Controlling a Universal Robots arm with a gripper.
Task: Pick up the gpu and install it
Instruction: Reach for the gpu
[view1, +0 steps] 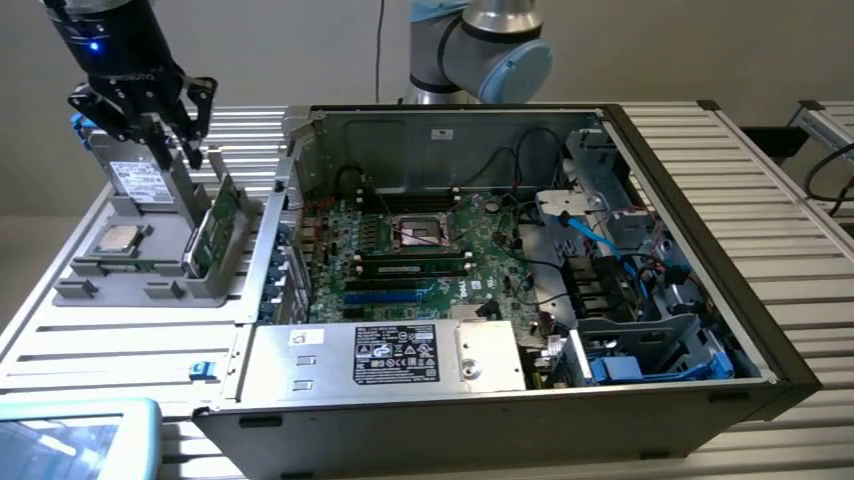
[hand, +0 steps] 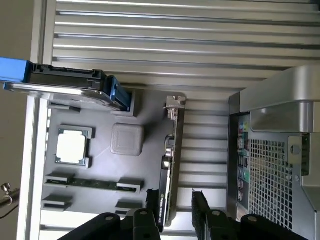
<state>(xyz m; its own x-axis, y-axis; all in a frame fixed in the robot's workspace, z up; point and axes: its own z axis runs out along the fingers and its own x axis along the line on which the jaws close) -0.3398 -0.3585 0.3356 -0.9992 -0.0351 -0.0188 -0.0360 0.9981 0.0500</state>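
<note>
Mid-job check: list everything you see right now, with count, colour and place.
gpu: 1, green, on edge in the holder, on its case side
drive: 1, silver with blue clips, in the holder
processor: 1, silver, flat in the holder
memory stick: 1, green, holder slot beside the processor
holder: 1, grey, on the table, exterior view's left of the case
computer case: 1, grey, open, mid-table
motherboard: 1, green, inside the case
power supply: 1, silver, case front
table: 1, silver slats
gripper: 1, black, open, over the gpu, a finger each side
arm: 1, silver and light blue, behind the case
</note>
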